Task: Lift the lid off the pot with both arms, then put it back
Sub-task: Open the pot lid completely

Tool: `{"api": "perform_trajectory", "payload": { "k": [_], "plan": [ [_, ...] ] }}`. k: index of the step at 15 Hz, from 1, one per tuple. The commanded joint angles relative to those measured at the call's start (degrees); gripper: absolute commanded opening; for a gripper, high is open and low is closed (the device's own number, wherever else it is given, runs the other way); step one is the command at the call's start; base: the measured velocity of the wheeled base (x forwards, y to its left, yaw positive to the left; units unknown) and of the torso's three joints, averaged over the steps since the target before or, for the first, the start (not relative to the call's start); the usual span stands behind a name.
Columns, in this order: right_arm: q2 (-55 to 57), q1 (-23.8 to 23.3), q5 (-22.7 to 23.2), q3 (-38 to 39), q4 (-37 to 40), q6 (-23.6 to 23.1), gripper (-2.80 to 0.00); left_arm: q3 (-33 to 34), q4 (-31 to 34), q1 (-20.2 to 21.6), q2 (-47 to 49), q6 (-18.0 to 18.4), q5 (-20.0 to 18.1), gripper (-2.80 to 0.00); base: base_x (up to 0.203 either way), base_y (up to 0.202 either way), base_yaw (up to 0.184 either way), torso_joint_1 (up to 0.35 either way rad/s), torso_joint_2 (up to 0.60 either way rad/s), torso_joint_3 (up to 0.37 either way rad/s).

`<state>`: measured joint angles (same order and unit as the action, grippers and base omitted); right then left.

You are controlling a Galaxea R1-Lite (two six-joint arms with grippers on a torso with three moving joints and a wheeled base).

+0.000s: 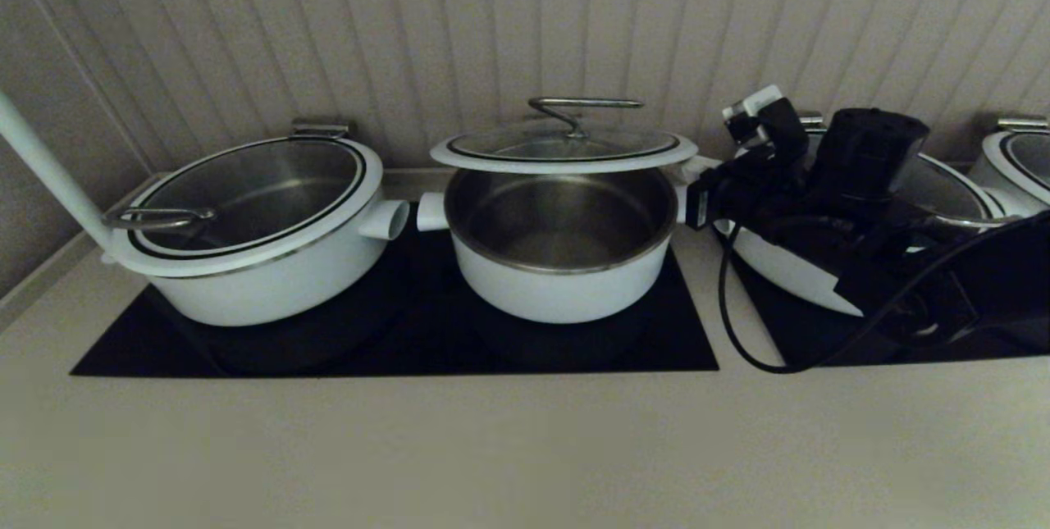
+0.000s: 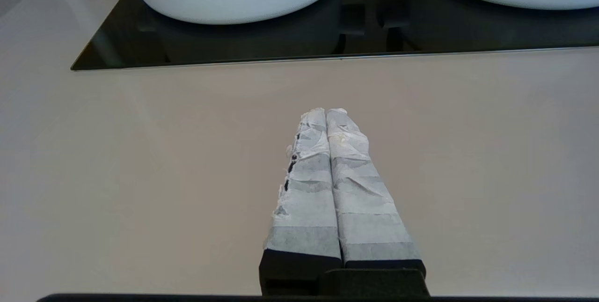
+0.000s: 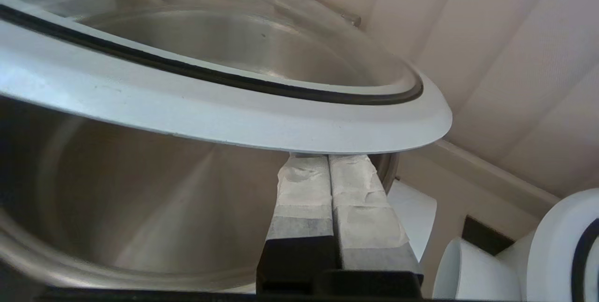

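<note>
The left gripper, fingers pressed together, is held over the bare counter. Farther back, the pot sits on the black hob; the lid is propped above it on the right gripper, fingers pressed together beneath the rim.

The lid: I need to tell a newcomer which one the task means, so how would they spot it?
On the left-hand black cooktop against the ribbed wall stand two white pots; take the right-hand, deeper pot with stub side handles. The lid hangs level above its open mouth, the right gripper under its rim. Unlike the lid beside it, it is off its pot; its steel bar handle rises from the centre.
</note>
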<state>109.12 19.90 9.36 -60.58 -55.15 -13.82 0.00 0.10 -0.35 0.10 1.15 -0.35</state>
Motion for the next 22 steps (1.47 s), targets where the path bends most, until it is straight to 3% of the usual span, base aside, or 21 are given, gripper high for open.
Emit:
{"api": "perform_trajectory", "payload": {
  "k": [1, 22],
  "plan": [
    [0.3, 0.0, 0.1, -0.9, -1.2, 0.0, -2.8, 0.0, 0.0, 0.0, 0.0, 0.0, 0.0, -2.8, 0.0, 0.0, 0.0, 0.0, 0.0, 0.0],
    [4.7, -1.8, 0.4, -7.6, -7.7, -0.6, -2.8, 0.0, 0.0, 0.0, 0.0, 0.0, 0.0, -2.8, 0.0, 0.0, 0.0, 0.0, 0.0, 0.0]
  ]
}}
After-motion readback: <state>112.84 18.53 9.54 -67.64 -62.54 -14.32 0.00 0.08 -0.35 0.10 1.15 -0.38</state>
